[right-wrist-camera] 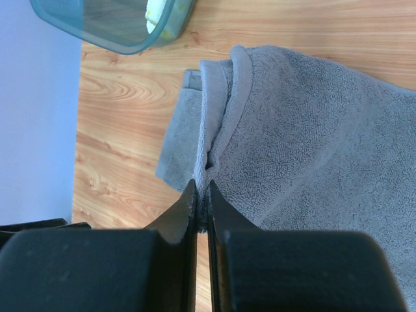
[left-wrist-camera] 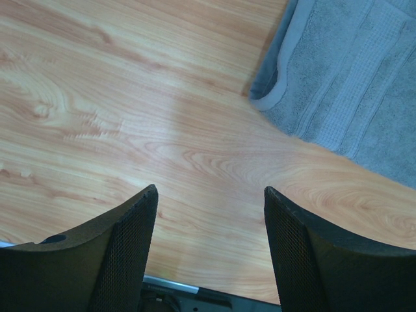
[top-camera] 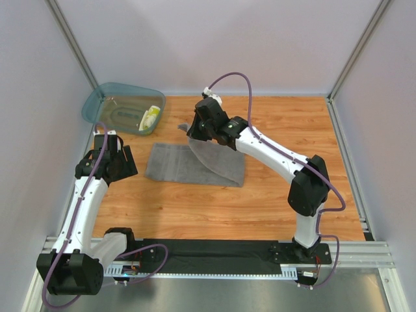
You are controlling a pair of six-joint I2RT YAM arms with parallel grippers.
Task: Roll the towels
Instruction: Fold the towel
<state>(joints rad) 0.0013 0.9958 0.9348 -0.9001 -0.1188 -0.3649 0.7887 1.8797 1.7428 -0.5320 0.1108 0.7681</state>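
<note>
Right gripper clamped on the grey towel at its raised hem, left gripper hovering fingers-apart beside that towel.

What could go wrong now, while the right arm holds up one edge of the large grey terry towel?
The right jaws pinch only the thin hem of the large grey terry towel; it may slip out when pulled. The left jaws stand open over the bare wooden table, not touching the towel, so the flat part may drag instead of rolling. The translucent teal plastic tub sits near the raised edge; the right arm might bump it.
</note>
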